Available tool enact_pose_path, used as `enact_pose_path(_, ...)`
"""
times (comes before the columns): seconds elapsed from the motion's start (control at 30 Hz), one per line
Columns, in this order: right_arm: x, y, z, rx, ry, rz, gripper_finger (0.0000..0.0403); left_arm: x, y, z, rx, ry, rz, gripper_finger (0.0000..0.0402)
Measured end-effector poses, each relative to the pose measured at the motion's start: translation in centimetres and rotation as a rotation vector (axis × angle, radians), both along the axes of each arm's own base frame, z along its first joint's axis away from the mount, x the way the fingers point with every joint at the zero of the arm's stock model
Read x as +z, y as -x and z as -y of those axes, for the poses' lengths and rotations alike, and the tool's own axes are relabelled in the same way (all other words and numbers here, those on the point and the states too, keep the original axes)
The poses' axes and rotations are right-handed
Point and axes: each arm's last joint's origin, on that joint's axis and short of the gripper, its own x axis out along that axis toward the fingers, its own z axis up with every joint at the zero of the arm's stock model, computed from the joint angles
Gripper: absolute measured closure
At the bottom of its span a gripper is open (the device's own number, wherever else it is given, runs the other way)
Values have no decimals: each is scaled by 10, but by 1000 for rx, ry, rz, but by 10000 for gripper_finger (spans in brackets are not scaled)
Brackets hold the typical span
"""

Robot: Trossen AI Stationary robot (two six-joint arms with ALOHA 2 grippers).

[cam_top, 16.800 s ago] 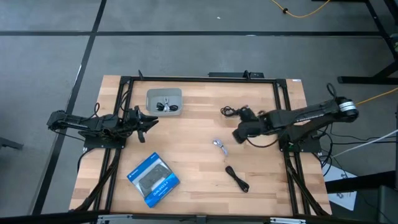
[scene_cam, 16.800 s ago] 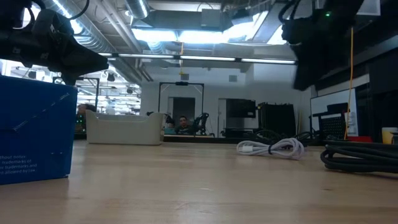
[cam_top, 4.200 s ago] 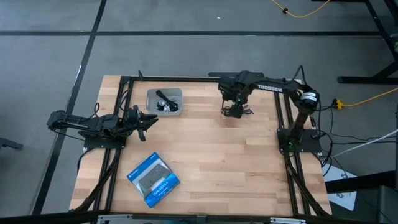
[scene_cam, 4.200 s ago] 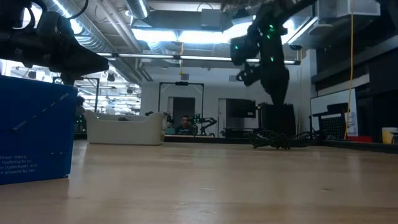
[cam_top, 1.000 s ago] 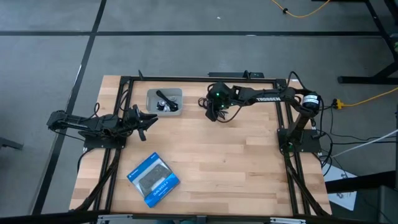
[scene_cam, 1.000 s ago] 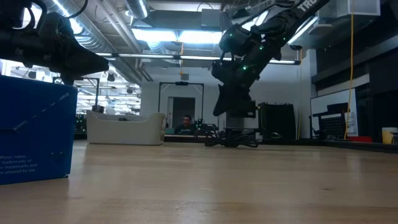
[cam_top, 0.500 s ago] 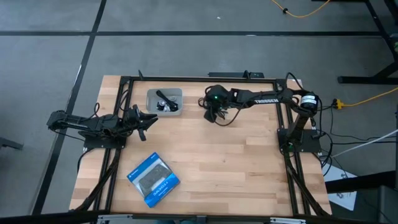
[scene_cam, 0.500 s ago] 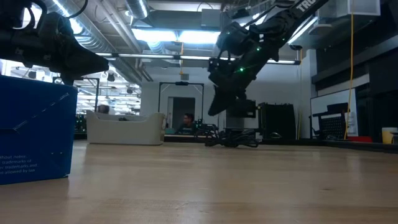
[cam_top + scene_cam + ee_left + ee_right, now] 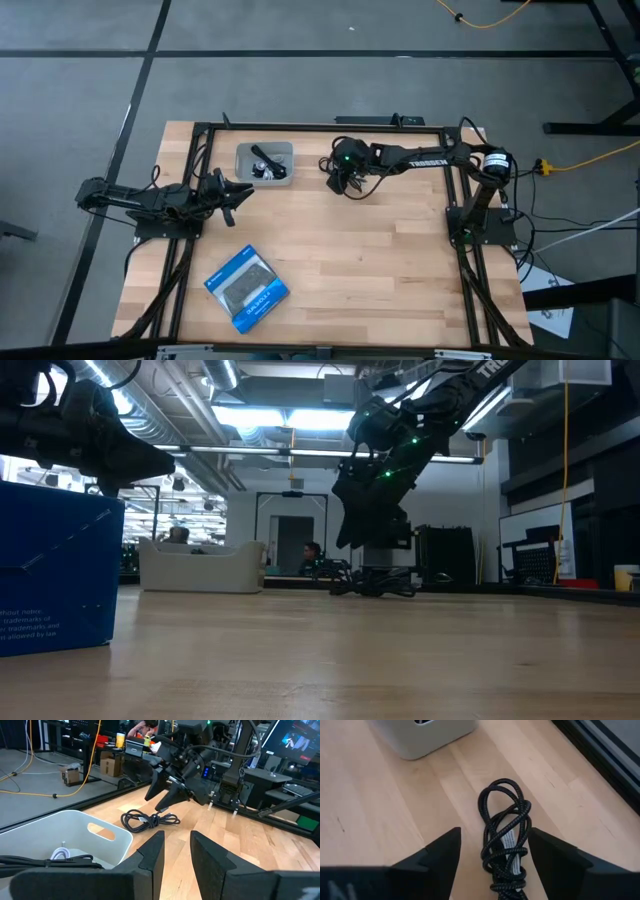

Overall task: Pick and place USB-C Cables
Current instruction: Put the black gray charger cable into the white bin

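Right wrist view: black coil (image 9: pixel 506 835) lies lengthwise between fingers.

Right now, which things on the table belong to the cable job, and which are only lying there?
Belong to the job:
- black coiled cable, on the wood between the open right pincer fingers
- white bin holding cables

Just lying about:
- blue-and-black box
- left pincer, open, waiting

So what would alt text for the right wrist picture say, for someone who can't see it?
A coiled black cable lies on the wooden table between the open dark fingers of the right gripper, seen from just above. The corner of a pale grey bin stands on the table just beyond the cable.
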Motion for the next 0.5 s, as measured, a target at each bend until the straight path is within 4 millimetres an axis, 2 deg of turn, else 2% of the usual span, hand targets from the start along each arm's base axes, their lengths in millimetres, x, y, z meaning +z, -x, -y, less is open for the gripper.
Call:
enact_pose_path(0.17,-1,0,0,-33,-25,11,167,0,0,0,0,0,0,315)
enact_pose_path(0.37,-21,-2,7,-45,-95,-16,167,0,0,0,0,0,0,315)
enact_pose_path(0.5,-21,-3,9,-44,-28,-23,166,0,0,0,0,0,0,315)
